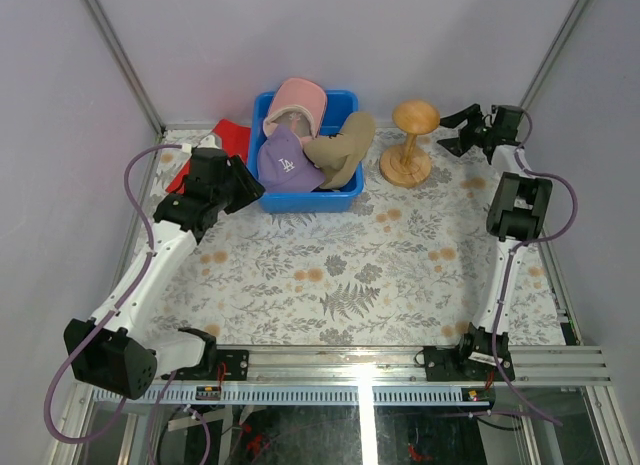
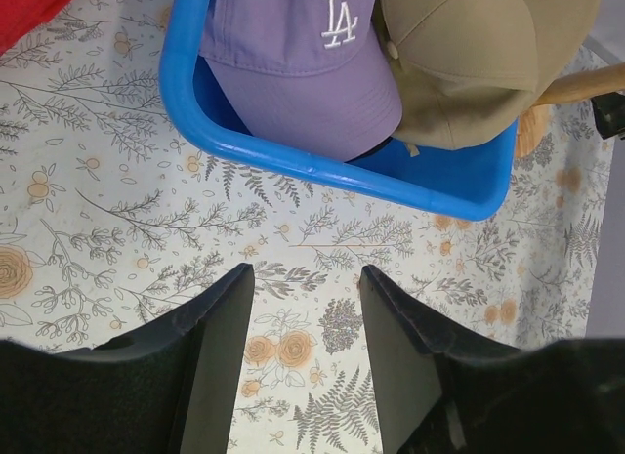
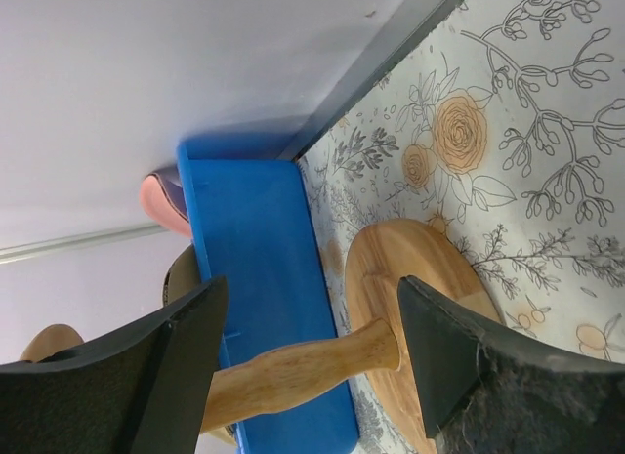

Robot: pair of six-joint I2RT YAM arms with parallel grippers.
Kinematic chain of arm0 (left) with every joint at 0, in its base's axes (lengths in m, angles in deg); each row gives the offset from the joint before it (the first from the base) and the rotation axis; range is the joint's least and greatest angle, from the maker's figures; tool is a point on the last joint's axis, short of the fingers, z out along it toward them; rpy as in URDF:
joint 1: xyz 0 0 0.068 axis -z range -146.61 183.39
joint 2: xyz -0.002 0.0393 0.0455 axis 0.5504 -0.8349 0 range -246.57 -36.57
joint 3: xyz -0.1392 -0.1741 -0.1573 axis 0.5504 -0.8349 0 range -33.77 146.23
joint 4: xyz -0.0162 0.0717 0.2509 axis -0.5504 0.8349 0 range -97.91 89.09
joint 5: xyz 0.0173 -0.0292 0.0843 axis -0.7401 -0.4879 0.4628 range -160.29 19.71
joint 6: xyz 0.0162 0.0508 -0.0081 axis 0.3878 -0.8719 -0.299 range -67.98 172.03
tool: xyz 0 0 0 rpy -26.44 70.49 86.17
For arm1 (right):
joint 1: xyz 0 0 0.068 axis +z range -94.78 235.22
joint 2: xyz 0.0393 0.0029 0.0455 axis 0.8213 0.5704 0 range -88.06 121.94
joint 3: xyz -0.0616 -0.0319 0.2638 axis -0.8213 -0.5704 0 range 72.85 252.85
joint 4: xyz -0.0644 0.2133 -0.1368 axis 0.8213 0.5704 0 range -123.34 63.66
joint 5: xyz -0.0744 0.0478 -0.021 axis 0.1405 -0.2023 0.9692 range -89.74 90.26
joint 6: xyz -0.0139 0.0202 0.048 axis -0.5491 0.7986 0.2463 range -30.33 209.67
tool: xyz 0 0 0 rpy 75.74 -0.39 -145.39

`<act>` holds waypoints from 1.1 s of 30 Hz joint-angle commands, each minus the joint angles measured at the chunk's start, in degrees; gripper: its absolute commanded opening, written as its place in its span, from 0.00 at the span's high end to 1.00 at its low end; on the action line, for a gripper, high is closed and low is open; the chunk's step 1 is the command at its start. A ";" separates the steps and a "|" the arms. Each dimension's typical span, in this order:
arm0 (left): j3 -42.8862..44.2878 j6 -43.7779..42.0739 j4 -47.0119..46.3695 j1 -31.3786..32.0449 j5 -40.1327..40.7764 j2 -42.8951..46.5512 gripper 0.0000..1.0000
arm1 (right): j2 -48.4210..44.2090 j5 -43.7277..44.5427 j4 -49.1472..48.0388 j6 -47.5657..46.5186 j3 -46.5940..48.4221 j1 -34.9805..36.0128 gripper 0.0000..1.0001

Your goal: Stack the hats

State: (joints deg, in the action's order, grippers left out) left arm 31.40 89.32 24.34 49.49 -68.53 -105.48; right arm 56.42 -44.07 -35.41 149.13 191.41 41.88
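A blue bin (image 1: 345, 190) at the back holds three caps: pink (image 1: 298, 103) at the rear, purple with a white "LA" (image 1: 285, 162) at front left, tan (image 1: 342, 145) at right. The black cap is not clearly visible. My left gripper (image 1: 250, 180) is open and empty, just left of the bin's front corner. In the left wrist view it (image 2: 305, 273) hovers over the tablecloth, short of the bin (image 2: 293, 161), the purple cap (image 2: 293, 73) and the tan cap (image 2: 469, 63). My right gripper (image 1: 447, 130) is open and empty, right of the wooden stand (image 1: 410, 145).
A folded red cloth (image 1: 225, 145) lies left of the bin, behind my left gripper. In the right wrist view the open right gripper (image 3: 311, 293) frames the stand's stem (image 3: 293, 366), with the bin wall (image 3: 254, 278) beyond. Enclosure walls rise close behind.
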 commanded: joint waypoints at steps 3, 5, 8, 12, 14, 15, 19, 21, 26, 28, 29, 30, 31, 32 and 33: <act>2.00 -1.68 0.60 0.43 2.36 0.71 0.52 | 4.99 -9.64 -7.74 8.08 8.54 1.07 0.25; 1.53 -1.72 0.62 0.39 2.39 1.00 0.52 | 7.47 -12.26 -10.78 9.75 10.56 1.86 0.25; 0.90 -1.66 0.69 0.41 2.18 1.45 0.52 | 10.89 -15.64 -21.35 17.08 10.94 3.41 0.26; 0.68 -2.02 1.08 0.42 2.32 2.02 0.51 | 14.06 -17.15 -25.74 20.75 12.90 5.65 0.26; 0.82 -2.29 1.42 0.45 2.52 2.28 0.51 | 15.00 -17.95 -25.98 20.79 13.89 7.14 0.26; 0.85 -2.44 1.68 0.45 2.77 2.43 0.51 | 15.37 -18.47 -26.23 20.85 14.09 7.71 0.25; 0.25 -2.66 2.20 0.43 3.29 3.04 0.50 | 15.34 -19.69 -27.72 21.29 11.82 9.39 0.26; -0.17 -2.58 2.29 0.43 3.52 3.38 0.50 | 13.41 -20.17 -29.23 21.12 7.96 9.85 0.26; -1.08 -2.16 2.20 0.45 3.55 3.67 0.49 | 4.91 -21.40 -30.52 16.65 -6.42 10.47 0.26; -1.41 -2.07 1.99 0.43 3.42 3.49 0.49 | 1.19 -21.56 -29.54 13.91 -13.02 10.69 0.26; -1.47 -2.06 1.88 0.47 3.21 3.44 0.49 | -1.04 -21.57 -29.31 12.30 -16.27 10.66 0.26; -1.52 -1.93 1.79 0.43 3.03 3.39 0.48 | -3.24 -21.37 -28.78 10.67 -19.89 10.70 0.26; -1.70 -1.89 1.65 0.43 2.82 3.34 0.48 | -5.37 -21.35 -27.94 8.32 -22.94 10.68 0.26; -1.97 -1.76 1.40 0.43 2.54 3.34 0.48 | -7.53 -21.32 -26.95 7.05 -26.54 10.77 0.26; -2.30 -1.60 1.21 0.43 2.39 3.26 0.48 | -9.66 -21.07 -25.67 4.39 -29.83 10.79 0.27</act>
State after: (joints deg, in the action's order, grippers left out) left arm 30.26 87.90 26.42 49.49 -66.34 -102.55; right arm 56.16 -62.11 -64.63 162.74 171.35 51.78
